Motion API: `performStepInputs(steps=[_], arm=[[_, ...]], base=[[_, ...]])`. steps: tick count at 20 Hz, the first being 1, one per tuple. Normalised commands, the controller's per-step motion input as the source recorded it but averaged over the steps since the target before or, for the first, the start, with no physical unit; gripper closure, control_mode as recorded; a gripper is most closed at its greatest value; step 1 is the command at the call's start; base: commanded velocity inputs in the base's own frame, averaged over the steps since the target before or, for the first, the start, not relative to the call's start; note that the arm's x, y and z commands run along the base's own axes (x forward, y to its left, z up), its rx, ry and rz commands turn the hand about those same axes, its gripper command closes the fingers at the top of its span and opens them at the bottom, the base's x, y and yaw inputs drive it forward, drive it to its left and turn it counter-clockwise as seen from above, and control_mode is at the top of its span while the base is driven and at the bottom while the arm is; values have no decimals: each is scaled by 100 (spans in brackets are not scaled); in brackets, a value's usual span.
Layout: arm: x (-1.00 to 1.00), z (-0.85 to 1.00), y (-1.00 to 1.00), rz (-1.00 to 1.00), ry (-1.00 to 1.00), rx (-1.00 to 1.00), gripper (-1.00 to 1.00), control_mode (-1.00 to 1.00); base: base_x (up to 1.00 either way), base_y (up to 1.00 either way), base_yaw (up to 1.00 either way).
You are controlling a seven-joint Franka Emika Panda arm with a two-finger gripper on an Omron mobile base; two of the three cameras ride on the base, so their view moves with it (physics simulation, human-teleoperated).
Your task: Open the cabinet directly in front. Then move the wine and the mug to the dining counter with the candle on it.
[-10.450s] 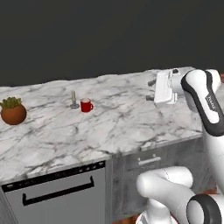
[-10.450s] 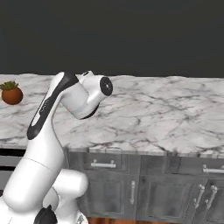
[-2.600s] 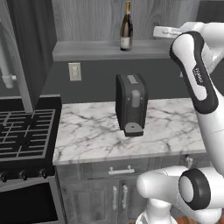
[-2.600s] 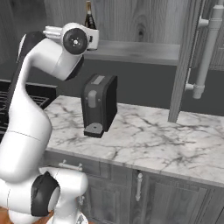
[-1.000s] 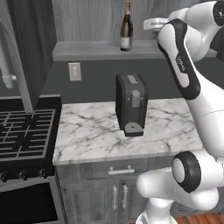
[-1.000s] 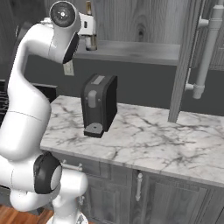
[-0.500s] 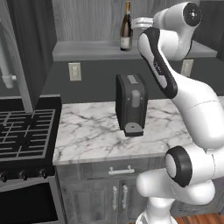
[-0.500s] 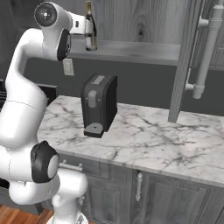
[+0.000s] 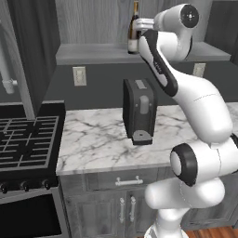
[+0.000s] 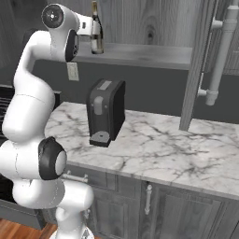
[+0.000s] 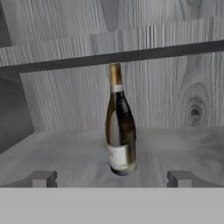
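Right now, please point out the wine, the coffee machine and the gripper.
wine [image 11: 120, 135]: hand view, on the dark glass body.
coffee machine [image 9: 138, 111]: left base view, on its black front.
gripper [image 11: 112, 178]: hand view, midway between the two open fingertips.

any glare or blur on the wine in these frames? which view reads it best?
Hand view: wine centred and upright, soft highlight down the glass, label slightly blurred. Left base view: bottle small, the arm beside it. Right base view: bottle dark against the cabinet's wood grain, no glare.
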Motion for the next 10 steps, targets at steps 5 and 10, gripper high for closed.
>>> performStepInputs(steps=[5,10], arm=[[51,0,0,0,2,0,-100,-100],[48,0,0,-2,9,0,-100,-100]], base=[[0,0,0],[0,0,0]])
